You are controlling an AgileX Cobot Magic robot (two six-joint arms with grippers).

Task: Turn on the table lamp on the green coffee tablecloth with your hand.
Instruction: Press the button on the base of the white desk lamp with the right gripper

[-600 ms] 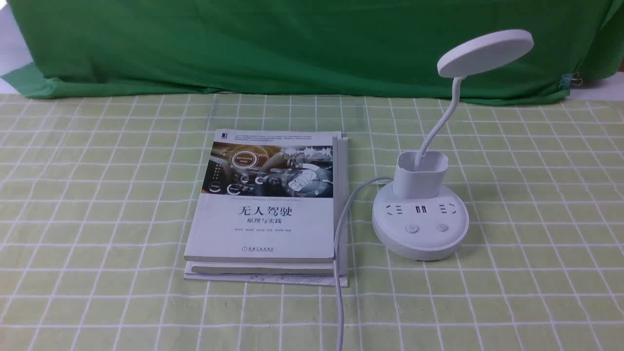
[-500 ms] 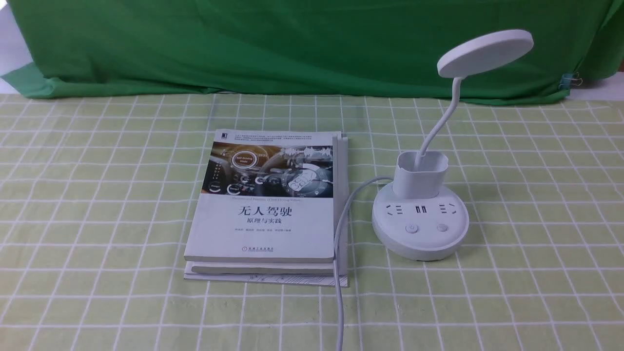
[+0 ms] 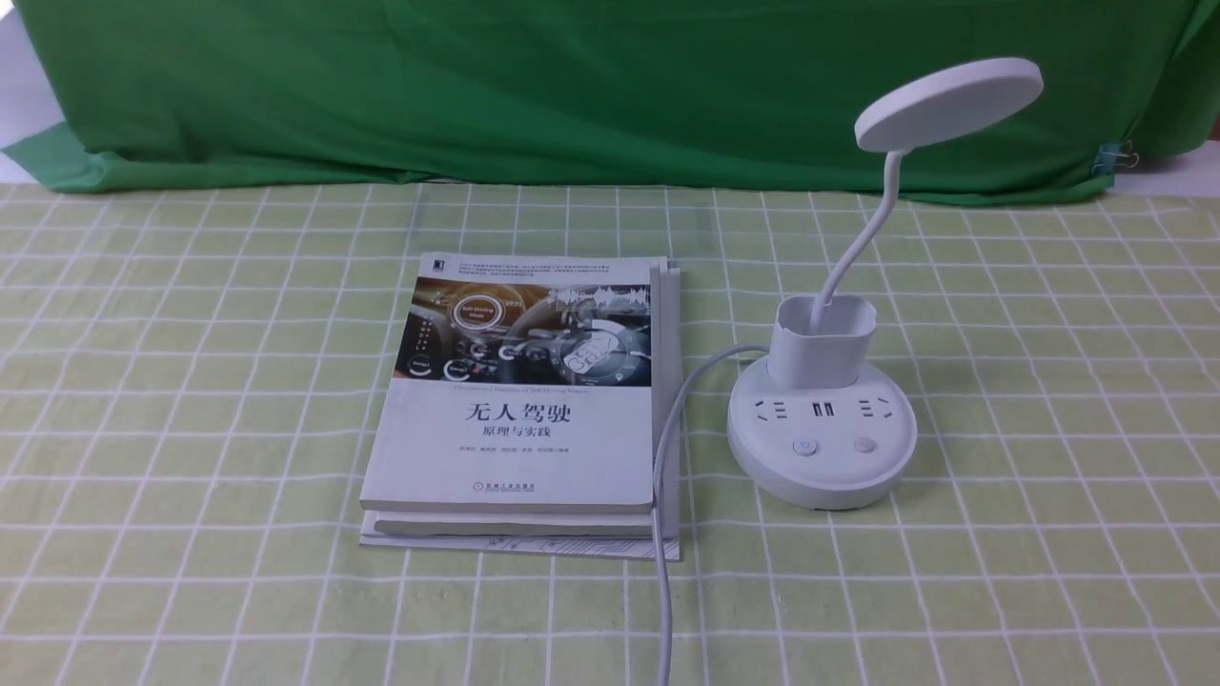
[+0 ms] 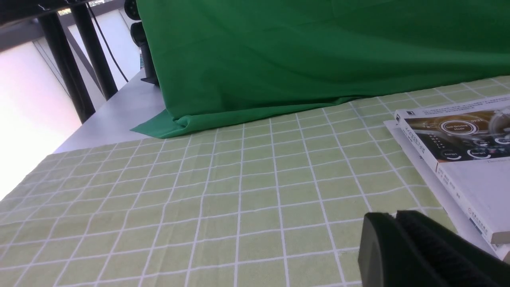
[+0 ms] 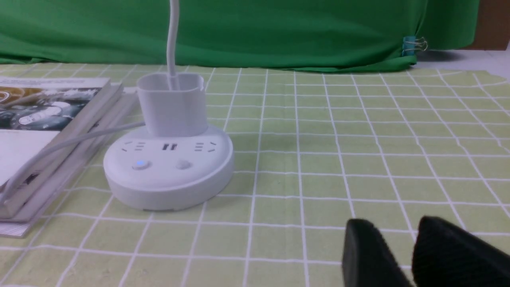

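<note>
The white table lamp [image 3: 822,419] stands right of centre on the green coffee tablecloth [image 3: 191,381]. Its disc head [image 3: 948,103] is up on the bent neck and looks unlit. Two buttons [image 3: 806,446] sit on the front of the round base. In the right wrist view the lamp base [image 5: 169,167] is ahead, and its one button [image 5: 140,164] glows faint blue. My right gripper [image 5: 394,227] is low over the cloth, well short of the base, jaws a little apart and empty. My left gripper [image 4: 392,217] is shut and empty, low beside the books. Neither hand shows in the front view.
A stack of books [image 3: 524,410] lies left of the lamp, with the lamp's white cable [image 3: 664,476] running over its right edge toward the front. The dark green backdrop [image 3: 572,86] hangs along the back, held by a clip [image 3: 1115,155] at right.
</note>
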